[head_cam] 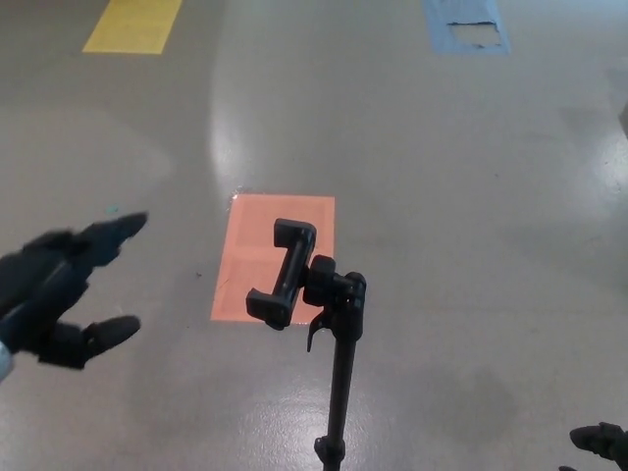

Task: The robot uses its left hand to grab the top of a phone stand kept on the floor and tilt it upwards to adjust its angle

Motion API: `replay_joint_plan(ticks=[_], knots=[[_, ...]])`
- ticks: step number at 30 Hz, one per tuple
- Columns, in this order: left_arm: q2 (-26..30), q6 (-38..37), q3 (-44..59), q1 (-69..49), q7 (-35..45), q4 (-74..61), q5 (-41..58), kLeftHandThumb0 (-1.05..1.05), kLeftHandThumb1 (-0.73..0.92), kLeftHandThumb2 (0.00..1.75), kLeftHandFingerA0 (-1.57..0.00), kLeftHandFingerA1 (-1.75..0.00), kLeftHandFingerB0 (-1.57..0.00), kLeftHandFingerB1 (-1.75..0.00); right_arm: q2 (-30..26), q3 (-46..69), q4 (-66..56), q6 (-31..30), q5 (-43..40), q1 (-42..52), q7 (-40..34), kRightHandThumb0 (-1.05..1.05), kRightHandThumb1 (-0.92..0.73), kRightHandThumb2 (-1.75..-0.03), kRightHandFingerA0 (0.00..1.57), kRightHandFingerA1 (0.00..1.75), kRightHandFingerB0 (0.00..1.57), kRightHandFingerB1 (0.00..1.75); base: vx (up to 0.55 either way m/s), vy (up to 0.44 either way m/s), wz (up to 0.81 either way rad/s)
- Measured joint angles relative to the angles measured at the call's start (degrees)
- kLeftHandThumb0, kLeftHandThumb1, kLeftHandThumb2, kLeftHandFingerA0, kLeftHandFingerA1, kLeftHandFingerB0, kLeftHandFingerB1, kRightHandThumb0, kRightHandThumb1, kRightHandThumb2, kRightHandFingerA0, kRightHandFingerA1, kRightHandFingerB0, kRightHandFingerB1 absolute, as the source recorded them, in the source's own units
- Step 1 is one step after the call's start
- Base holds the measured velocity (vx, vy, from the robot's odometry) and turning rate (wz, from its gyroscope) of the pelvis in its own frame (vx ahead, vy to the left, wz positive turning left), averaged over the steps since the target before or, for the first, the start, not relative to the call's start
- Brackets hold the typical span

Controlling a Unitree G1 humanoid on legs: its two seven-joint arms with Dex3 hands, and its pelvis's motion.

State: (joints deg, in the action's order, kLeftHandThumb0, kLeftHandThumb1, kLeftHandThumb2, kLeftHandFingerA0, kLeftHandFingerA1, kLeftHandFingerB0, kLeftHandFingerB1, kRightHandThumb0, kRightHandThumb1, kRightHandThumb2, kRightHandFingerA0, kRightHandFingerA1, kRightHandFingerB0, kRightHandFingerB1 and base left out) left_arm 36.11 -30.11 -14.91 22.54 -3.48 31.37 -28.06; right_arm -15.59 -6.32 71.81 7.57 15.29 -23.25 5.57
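- The phone stand (pixel 334 324) is black: a thin straight pole rising from the bottom edge of the head view, topped by a knuckle joint with a small lever hanging off its left side.
- Its clamp (pixel 283 273) juts left from that joint, a flat bar with a hooked jaw at each end, tilted so the upper jaw sits slightly right of the lower one. It holds no phone.
- The stand is low in the middle of the picture, on the grey floor (pixel 471 196), and its clamp overlaps the orange rectangle (pixel 250 235) marked on the floor behind it.
- The left hand (pixel 64 289) is at the left edge, well apart from the stand and touching nothing; its fingers are spread and it holds nothing. It is blurred, so the exact finger pose is hard to read.
- Only a dark sliver of the right hand (pixel 601 440) shows at the bottom right corner; whether it is released or clenched cannot be told.
- A yellow floor patch (pixel 132 25) lies at the top left and a worn blue patch (pixel 466 27) at the top right, both far from the stand.
- Nothing lies between the left hand and the clamp.
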Motion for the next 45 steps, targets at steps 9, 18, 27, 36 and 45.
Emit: replay_joint_plan(ticks=[9, 18, 27, 36, 45], knots=[[2.6, -1.3, -2.8, 2.8, 0.0, -11.3, -5.9, -0.80, 0.59, 0.92, -0.12, -0.41, -0.02, -0.23, 0.0, -0.1, 0.2, 0.0, 0.0, -0.1, 0.0, -0.56, -0.80, -0.64, 0.19, 0.35, 0.17, 0.29, 0.00, 0.000, 0.00], [3.8, -2.7, -6.6, 6.8, 1.0, -19.5, -12.8, -0.85, 0.58, 0.90, -0.17, -0.42, 0.00, -0.11, -0.1, -0.6, 0.8, 0.0, 0.1, -0.1, 0.0, -0.56, -0.80, -0.64, 0.20, 0.35, 0.18, 0.29, 0.00, 0.000, 0.00], [3.6, -3.7, -9.1, 8.1, 2.4, -22.1, -16.8, -0.80, 0.54, 0.88, -0.16, -0.43, 0.00, -0.14, -0.2, -1.0, 1.1, 0.0, 0.3, 0.0, 0.1, -0.56, -0.79, -0.64, 0.20, 0.35, 0.17, 0.29, 0.00, 0.000, 0.00], [3.6, -4.1, -9.0, 10.3, 3.3, -22.1, -18.0, -0.73, 0.48, 0.82, -0.17, -0.42, -0.02, -0.18, -0.2, -1.1, 1.4, -0.3, 0.3, -1.1, 0.1, -0.57, -0.80, -0.64, 0.19, 0.36, 0.18, 0.29, 0.00, 0.000, 0.00], [3.6, -5.1, -8.6, 11.0, 3.3, -21.0, -18.1, -0.74, 0.62, 0.61, -0.22, -0.31, 0.00, -0.18, -0.2, -1.3, 1.8, -0.4, 0.3, -1.3, 0.3, -0.56, -0.79, -0.64, 0.20, 0.35, 0.17, 0.29, 0.00, 0.000, 0.00]])
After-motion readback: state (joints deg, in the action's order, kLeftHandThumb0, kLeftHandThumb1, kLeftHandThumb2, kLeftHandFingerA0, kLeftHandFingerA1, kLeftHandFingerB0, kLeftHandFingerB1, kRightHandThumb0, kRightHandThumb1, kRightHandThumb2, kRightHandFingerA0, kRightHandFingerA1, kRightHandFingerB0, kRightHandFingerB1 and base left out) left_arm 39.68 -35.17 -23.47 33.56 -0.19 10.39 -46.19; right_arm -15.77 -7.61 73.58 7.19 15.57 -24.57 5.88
